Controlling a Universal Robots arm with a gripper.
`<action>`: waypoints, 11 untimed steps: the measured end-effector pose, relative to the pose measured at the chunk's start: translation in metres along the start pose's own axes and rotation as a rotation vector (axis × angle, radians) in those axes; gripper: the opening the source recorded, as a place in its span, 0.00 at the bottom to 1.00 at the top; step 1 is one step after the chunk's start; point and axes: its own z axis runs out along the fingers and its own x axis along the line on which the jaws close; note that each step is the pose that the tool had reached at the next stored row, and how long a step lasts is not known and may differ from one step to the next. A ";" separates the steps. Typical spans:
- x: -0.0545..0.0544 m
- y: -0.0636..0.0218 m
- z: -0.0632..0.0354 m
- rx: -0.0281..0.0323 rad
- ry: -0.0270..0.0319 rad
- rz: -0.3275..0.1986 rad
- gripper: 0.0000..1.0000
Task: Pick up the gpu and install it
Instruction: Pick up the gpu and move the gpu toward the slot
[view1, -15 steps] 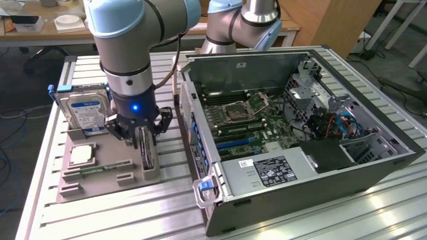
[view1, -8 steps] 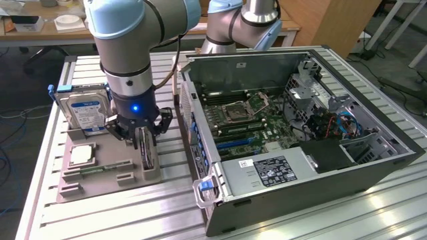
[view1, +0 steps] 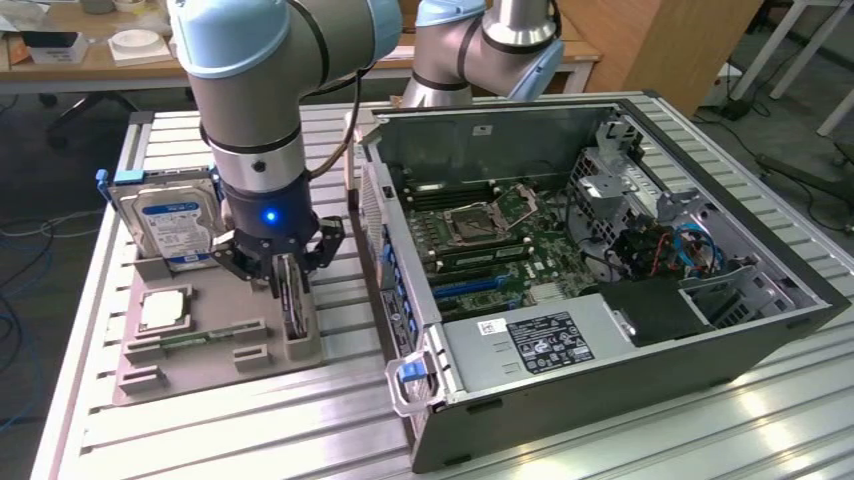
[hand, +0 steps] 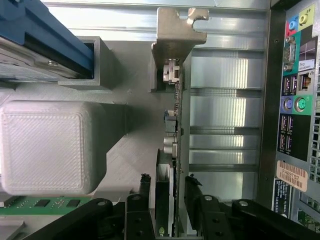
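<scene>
Straddling upright gpu (hand: 172, 145), gripper (hand: 167, 181) jaws w/ gaps, per wrist view.

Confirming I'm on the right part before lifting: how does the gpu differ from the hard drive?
The gpu is a thin card standing on edge in a narrow slot. The hard drive is a thicker silver box with a blue-white label on its broad face. The gripper is down over the gpu, while the hard drive stands apart from it. Both stand in the grey holder.
</scene>
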 end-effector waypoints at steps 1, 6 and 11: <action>0.000 0.0000 0.0000 0.0000 0.0000 0.000 0.41; 0.000 0.0000 0.0000 0.0000 0.0000 0.000 0.32; 0.000 0.0000 0.0000 0.0000 0.0000 0.000 0.32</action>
